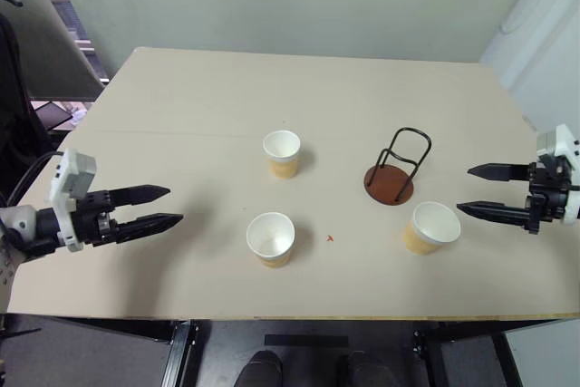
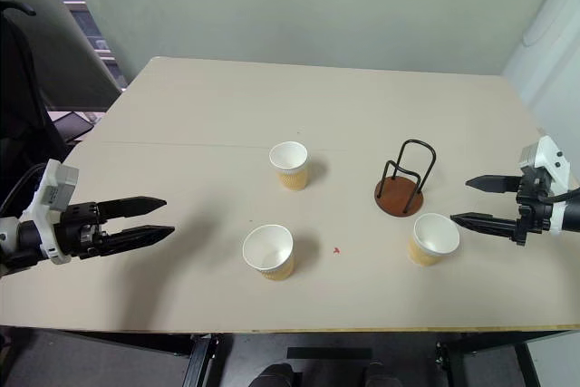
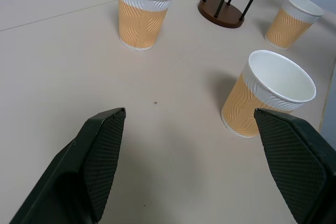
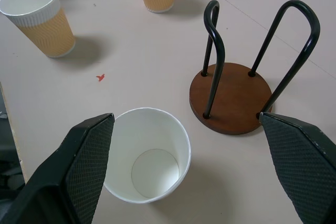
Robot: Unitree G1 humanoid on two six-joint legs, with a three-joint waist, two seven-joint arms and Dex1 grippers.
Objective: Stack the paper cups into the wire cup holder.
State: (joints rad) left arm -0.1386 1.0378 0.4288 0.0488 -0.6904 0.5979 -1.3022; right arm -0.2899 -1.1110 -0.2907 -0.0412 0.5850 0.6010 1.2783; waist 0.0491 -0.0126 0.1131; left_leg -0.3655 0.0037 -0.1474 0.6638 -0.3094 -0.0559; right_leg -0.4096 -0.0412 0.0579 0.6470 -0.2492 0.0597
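Table [image 1: 181, 124]: pale beige top; all the task's things stand on it
Far paper cup [image 1: 282, 153]: upright, mouth up, near the table's middle; tan ribbed wall, white rim
Near paper cup [image 1: 271, 239]: upright, closer to the robot than the far cup, roughly in line with it; a small red mark [image 1: 330, 238] lies on the table just to its right
Right paper cup [image 1: 430, 227]: upright and empty, white inside; just beside the holder's base on the near side, not touching it
Wire cup holder [image 1: 396, 169]: black wire loops upright on a round reddish-brown disc; no cup in it; right of the far cup
Left gripper [image 1: 163, 207]: fingers spread, nothing between them; hovers over the table's left part, pointing toward the cups
Right gripper [image 1: 478, 191]: fingers spread wide, holding nothing; at the table's right edge, fingertips near the right paper cup, apart from it
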